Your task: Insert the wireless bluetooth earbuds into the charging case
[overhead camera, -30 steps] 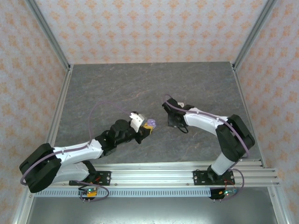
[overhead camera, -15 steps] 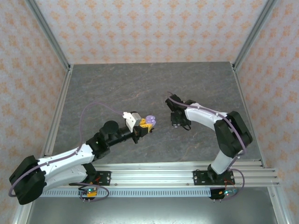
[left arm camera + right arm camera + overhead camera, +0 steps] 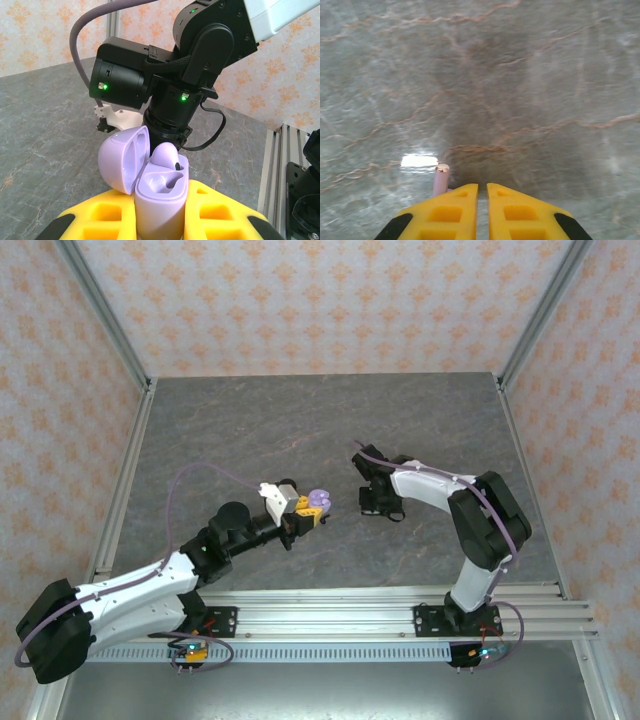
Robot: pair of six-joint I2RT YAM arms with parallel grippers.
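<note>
My left gripper (image 3: pixel 314 506) is shut on a pale lavender charging case (image 3: pixel 160 197), held upright above the table between the yellow fingers (image 3: pixel 95 220). Its lid (image 3: pixel 122 159) is flipped open to the left. One lavender earbud (image 3: pixel 166 157) sits in the far socket; the near socket is bare. My right gripper (image 3: pixel 378 502) points down close to the table, just right of the case. In the right wrist view its jaws (image 3: pixel 482 192) stand almost together, and a lavender earbud stem (image 3: pixel 440 181) pokes out from under the left finger. The rest of that earbud is hidden.
The grey marbled table (image 3: pixel 300 420) stretches back to patterned walls. An aluminium rail (image 3: pixel 400 600) runs along the near edge by the arm bases. In the left wrist view the right arm's black wrist (image 3: pixel 165 85) hangs close behind the open case.
The right gripper's jaws have come together low over the table. The left gripper has risen, with the open case staying at almost the same spot seen from above.
</note>
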